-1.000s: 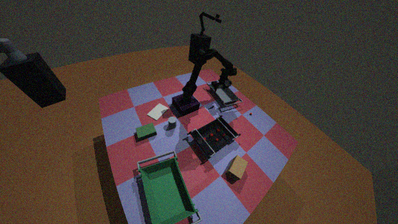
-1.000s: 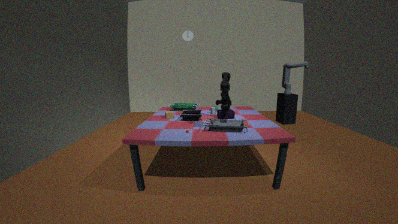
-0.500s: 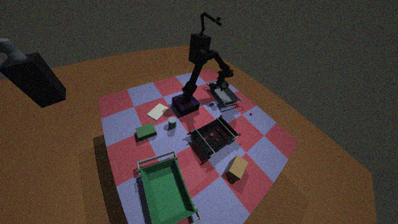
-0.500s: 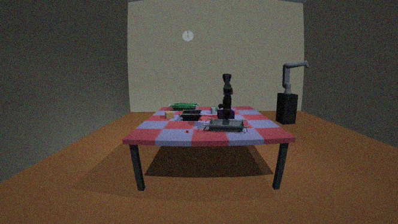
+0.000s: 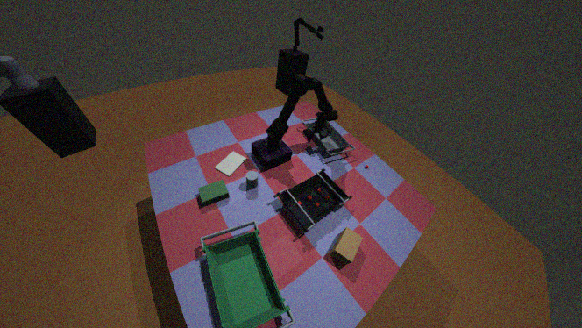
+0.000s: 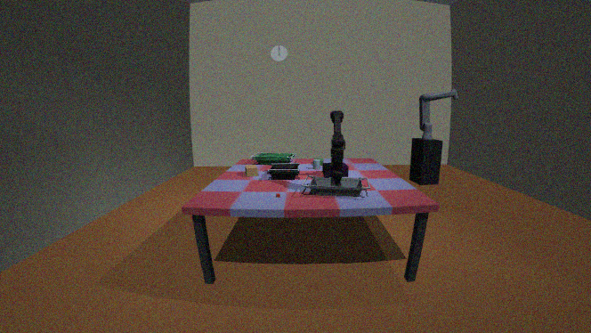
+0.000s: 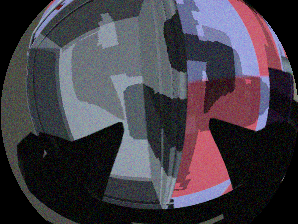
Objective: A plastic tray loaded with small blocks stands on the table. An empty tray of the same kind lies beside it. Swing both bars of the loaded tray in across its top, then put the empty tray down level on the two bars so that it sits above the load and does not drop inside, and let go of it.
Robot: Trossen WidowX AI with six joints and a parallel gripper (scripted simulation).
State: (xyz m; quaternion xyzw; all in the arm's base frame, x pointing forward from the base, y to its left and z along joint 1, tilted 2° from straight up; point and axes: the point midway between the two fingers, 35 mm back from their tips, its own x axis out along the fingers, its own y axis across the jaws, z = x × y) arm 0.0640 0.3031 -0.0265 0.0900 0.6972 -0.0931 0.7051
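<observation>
The loaded tray [image 5: 293, 218] [image 6: 285, 175] is black, with several small red blocks inside. Its two wire bars [image 5: 302, 215] [image 5: 334, 188] lie across its top, one near each end. The empty tray [image 5: 329, 143] [image 6: 349, 190] [image 7: 42, 75] is grey and stands on the table near the edge, its bars out over its ends. My gripper [image 5: 316, 133] [image 6: 336, 182] [image 7: 168, 125] is open and empty, pointing down over the grey tray's long side wall nearest the arm's base. In the wrist view the wall runs between the fingertips. Whether they touch it is not clear.
A large green tray [image 5: 243, 281] [image 6: 273, 158] stands beyond the black tray. A tan block [image 5: 347, 246] [image 6: 251, 170], a grey cylinder [image 5: 251, 180], a green block [image 5: 214, 191] and a white slab [image 5: 230, 163] lie around. A tiny red block [image 5: 366, 167] [image 6: 278, 195] lies near the grey tray.
</observation>
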